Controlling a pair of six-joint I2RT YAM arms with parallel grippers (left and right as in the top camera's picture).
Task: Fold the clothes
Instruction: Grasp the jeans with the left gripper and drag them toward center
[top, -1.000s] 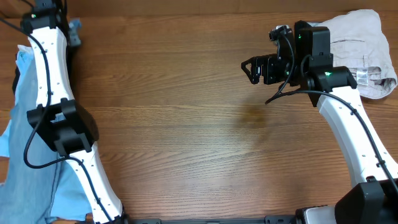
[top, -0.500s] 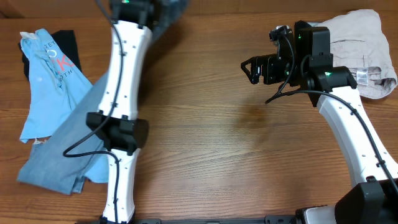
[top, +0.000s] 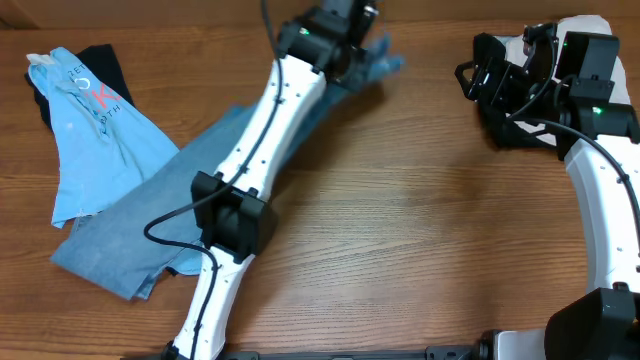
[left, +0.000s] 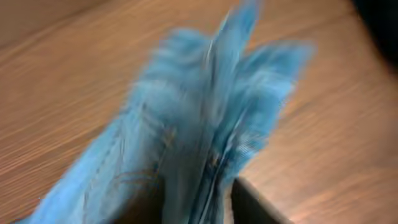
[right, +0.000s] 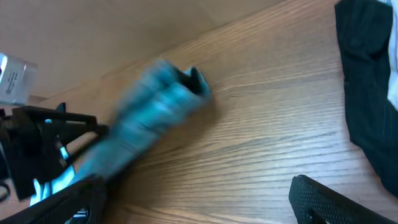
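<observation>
Worktop (top: 420, 230): brown wood grain; both arms reach over it from the near edge.
Jeans (top: 125, 235): light-blue denim lying in a long slant from the near left part of the worktop to the middle of the far edge. The far end is bunched, and the cloth is blurred in both wrist views.
Left fingers (top: 358, 48): at the middle of the far edge, opening to let go of the bunched far end of the jeans. In the left wrist view the denim folds run down between the two dark fingertips.
Right fingers (top: 478, 74): spread wide with nothing between them, near the far right corner, facing the bunched jeans end and well apart from it.
T-shirt (top: 85, 135): pale blue with red print, flat near the far left corner, its near side touching the jeans.
Black garment (top: 100, 62): under the T-shirt's far edge, partly covered.
Pale garment (top: 590, 22): in the far right corner, mostly hidden behind the right arm.
Dark cloth (right: 367, 68): at the right edge of the right wrist view, lying on the wood.
</observation>
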